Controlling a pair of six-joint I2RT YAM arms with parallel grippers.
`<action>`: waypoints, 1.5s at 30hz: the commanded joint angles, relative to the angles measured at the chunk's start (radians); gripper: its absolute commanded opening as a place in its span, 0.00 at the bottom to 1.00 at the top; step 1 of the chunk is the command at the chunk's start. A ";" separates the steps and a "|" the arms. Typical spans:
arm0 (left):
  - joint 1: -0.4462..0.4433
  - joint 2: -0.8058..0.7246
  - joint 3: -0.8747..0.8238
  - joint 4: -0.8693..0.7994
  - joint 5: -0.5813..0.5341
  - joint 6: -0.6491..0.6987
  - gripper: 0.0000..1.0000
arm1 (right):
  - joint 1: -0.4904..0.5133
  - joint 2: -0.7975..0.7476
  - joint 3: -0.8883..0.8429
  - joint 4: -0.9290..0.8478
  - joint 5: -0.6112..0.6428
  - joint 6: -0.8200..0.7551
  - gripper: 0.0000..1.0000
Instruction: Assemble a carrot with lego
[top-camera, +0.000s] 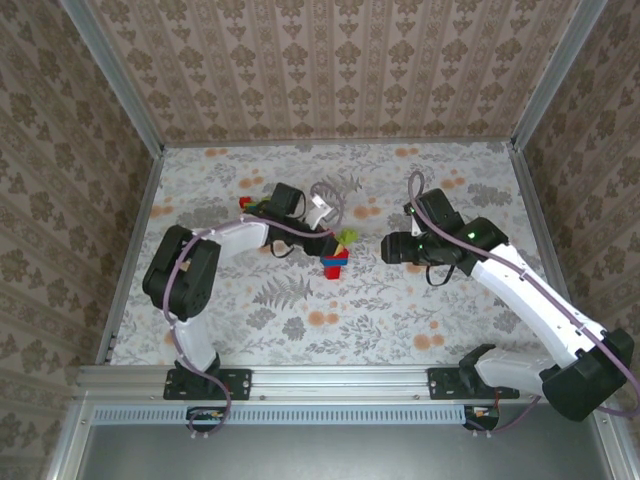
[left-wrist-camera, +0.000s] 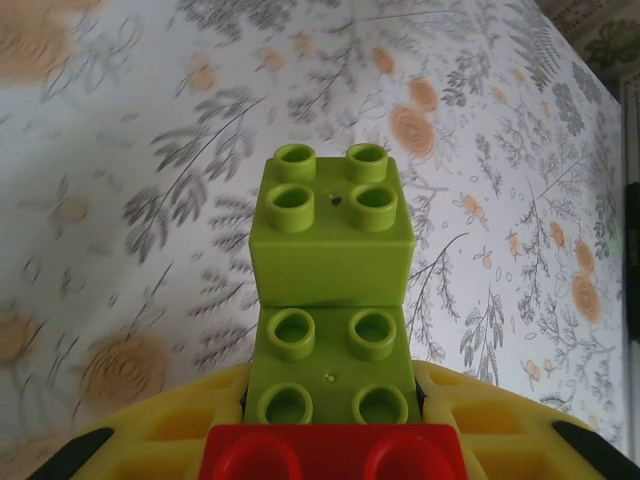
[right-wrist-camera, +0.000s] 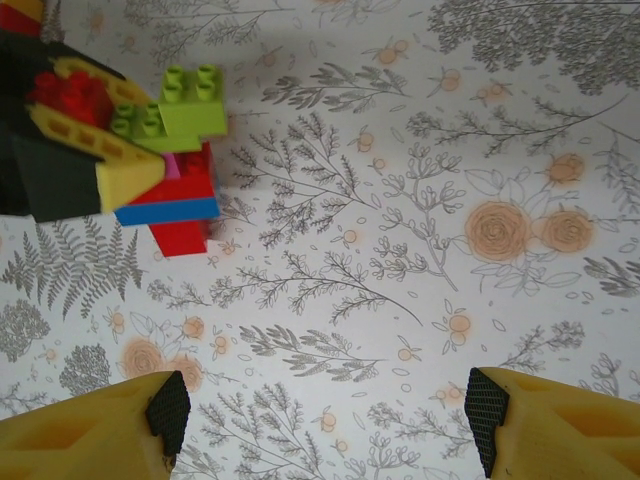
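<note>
1. Floral worktop (top-camera: 400, 320), patterned walls around.
2. Left fingers (right-wrist-camera: 125, 180): clenched on green lego bricks (left-wrist-camera: 335, 240), over red-blue lego stack (right-wrist-camera: 175, 210), mid-worktop.
3. Right fingers (right-wrist-camera: 90, 430): released, holding nothing, well apart from stack.

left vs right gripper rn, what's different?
Left gripper is shut on green lego; right gripper is open and empty. Left is right at the red-blue stack; right stands off from it, to one side. Both have yellow fingers.
</note>
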 joint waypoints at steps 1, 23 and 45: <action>0.038 0.031 0.105 -0.259 0.056 -0.009 0.15 | -0.007 -0.029 -0.044 0.082 -0.038 -0.026 0.76; 0.168 0.428 0.699 -0.699 0.018 0.068 0.18 | -0.061 -0.139 -0.201 0.131 -0.114 -0.059 0.76; 0.227 0.428 0.660 -0.601 0.120 0.030 0.16 | -0.057 -0.099 -0.256 0.207 -0.133 -0.073 0.75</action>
